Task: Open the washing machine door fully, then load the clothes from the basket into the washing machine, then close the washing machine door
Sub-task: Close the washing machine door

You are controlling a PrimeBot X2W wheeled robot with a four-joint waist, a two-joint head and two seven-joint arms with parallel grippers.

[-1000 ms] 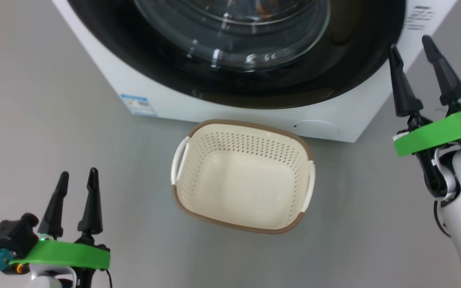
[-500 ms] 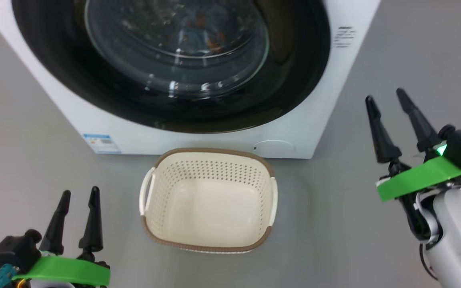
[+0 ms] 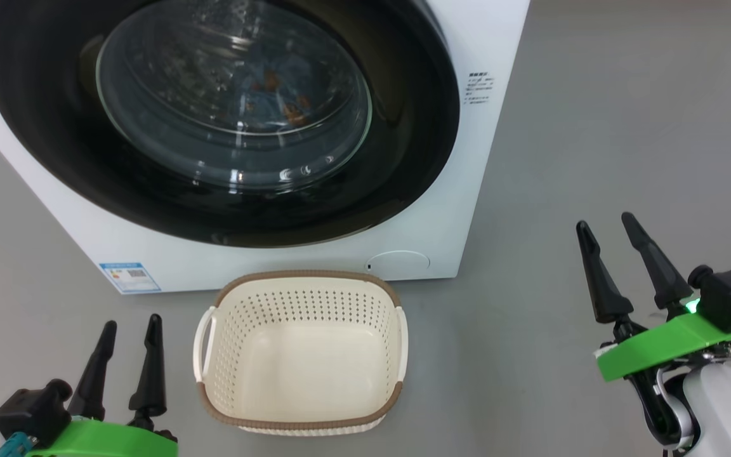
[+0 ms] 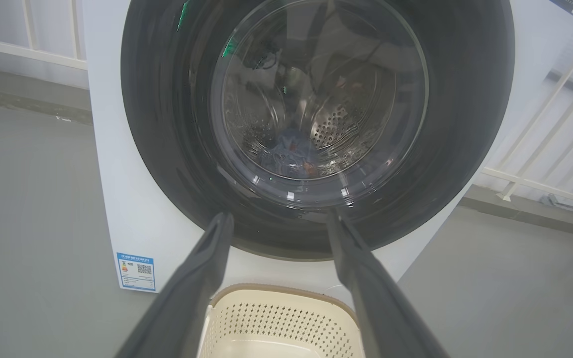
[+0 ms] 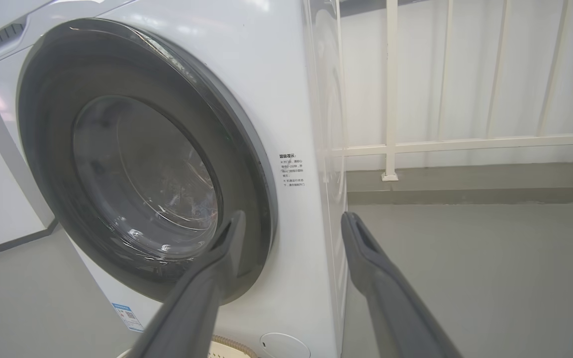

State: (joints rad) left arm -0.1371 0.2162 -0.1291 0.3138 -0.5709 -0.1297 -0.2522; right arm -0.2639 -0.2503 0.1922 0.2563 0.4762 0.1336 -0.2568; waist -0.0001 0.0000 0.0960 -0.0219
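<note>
Glossy black washing machine door (image 3: 181, 139) fills the upper left of the head view. It sits flush in the white washing machine (image 3: 483, 146) and reads as closed. Its face looks rigid and slick. No handle or recess can be made out, so any hold would probably be at the rim; the hinge side cannot be told.

Clothes (image 3: 271, 86) lie in the drum behind the glass bowl, upper centre: pale blue with orange flecks. They look soft and light, and would likely bunch and drape under a pinch.

Basket (image 3: 305, 275) stands on the floor at bottom centre, just in front of the machine, with nothing in it. The thin perforated plastic is likely light and apt to skid if nudged. The side handles are the obvious hold.

Left gripper (image 3: 132, 321) is at lower left and right gripper (image 3: 605, 221) at lower right. Both have their fingers spread with nothing between them, well apart from door and basket.

The frame edge cuts off the door's top. Reflections on the glass blur the garments, so the number of pieces cannot be told.
</note>
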